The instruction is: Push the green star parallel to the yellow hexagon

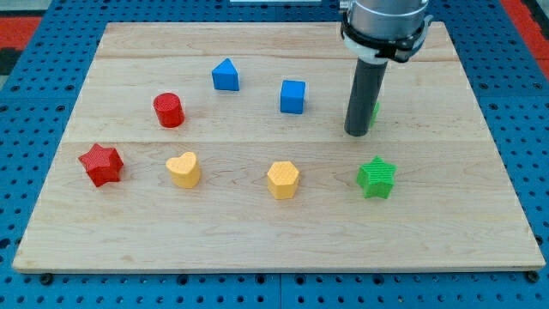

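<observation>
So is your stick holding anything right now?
My tip: no gripper, holds nothing; touches no block I can see, sits toward the view's top from the green star.

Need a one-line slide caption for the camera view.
My tip is toward the view's top from the green star, which sits right of the yellow hexagon on the wooden board.

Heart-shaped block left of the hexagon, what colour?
Yellow heart-shaped block, same shade as the yellow hexagon; the one camera view shows it.
</observation>
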Motion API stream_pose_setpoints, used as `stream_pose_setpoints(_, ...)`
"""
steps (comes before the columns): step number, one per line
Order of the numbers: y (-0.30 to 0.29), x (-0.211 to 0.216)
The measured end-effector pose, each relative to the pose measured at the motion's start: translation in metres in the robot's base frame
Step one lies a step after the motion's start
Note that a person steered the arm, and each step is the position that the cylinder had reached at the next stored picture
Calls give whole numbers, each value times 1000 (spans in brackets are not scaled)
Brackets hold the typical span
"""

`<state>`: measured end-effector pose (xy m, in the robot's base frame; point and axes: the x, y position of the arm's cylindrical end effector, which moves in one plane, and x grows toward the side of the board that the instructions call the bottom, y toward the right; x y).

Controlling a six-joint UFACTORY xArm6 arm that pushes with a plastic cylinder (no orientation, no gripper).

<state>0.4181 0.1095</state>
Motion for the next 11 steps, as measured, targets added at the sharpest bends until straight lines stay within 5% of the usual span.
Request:
stream_pose_setpoints(2,76,26)
stream_pose_setpoints(3,0,89)
stream_pose_setpoints(5,40,128)
stream_pose_setpoints(6,-10,181)
stream_pose_setpoints(7,-73,180)
stream_pose_setpoints(9,33,140)
stream_pose_setpoints(11,30,99)
